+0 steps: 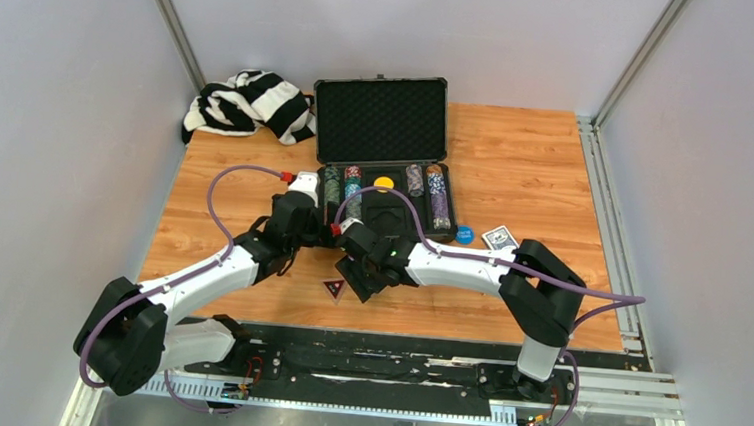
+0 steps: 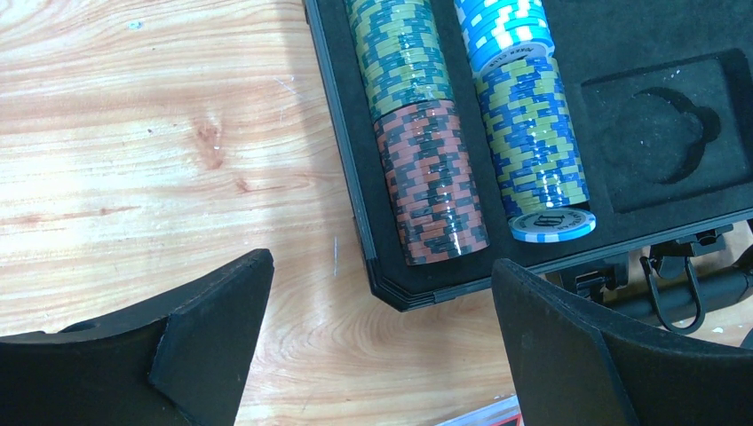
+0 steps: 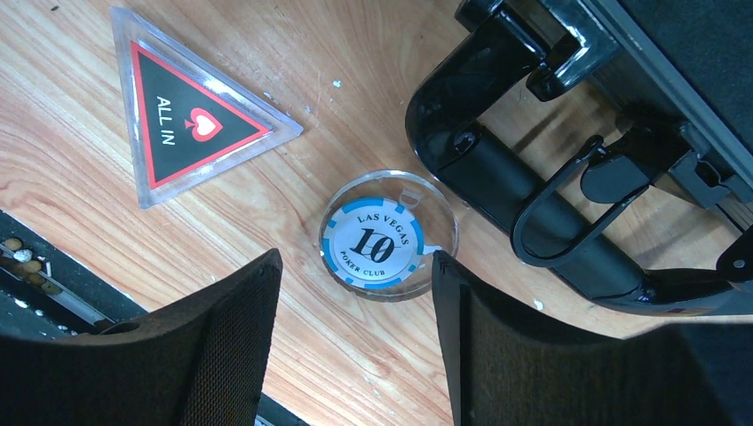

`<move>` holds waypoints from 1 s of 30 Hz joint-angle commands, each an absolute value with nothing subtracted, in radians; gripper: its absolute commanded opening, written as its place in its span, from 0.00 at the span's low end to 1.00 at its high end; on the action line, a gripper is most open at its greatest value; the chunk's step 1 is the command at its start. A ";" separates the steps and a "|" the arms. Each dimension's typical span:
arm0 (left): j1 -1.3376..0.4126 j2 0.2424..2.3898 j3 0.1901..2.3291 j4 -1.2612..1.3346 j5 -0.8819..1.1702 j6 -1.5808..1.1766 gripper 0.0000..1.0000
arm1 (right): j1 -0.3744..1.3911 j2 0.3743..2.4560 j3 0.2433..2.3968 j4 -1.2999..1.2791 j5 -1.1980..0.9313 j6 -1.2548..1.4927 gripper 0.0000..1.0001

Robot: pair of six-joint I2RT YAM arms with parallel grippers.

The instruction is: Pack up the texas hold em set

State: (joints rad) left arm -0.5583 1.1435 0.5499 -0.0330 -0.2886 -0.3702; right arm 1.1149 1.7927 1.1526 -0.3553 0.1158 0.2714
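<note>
The desk (image 1: 518, 153) is a light wood-grain board with a few small scuffs. An open black case (image 1: 384, 123) sits toward its far edge, lid raised and handle facing the near side. A striped cloth (image 1: 245, 104), black and white, is heaped at the far left corner, just beside the case. Right of the case lie a blue disc (image 1: 465, 234) and, just beside it, a blue-backed card deck (image 1: 499, 238). Near the handle lie a clear triangular marker (image 3: 191, 133) reading ALL IN and a round clear capsule (image 3: 388, 235) holding a blue-and-white "10" chip, the two apart from each other.
</note>
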 commanded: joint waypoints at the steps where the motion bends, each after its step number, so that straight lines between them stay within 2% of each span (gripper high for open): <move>1: -0.566 1.141 0.580 -0.012 -0.268 -0.369 0.98 | 1.131 1.809 1.143 -0.338 0.094 0.273 0.63; 30: -0.566 1.131 0.577 -0.012 -0.255 -0.377 0.98 | 1.155 1.774 1.115 -0.333 0.084 0.294 0.58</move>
State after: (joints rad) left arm -0.5583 1.1435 0.5499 -0.0479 -0.2768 -0.3706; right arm 1.1275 1.7912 1.1294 -0.3264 0.0975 0.2962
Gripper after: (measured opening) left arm 0.981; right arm 0.585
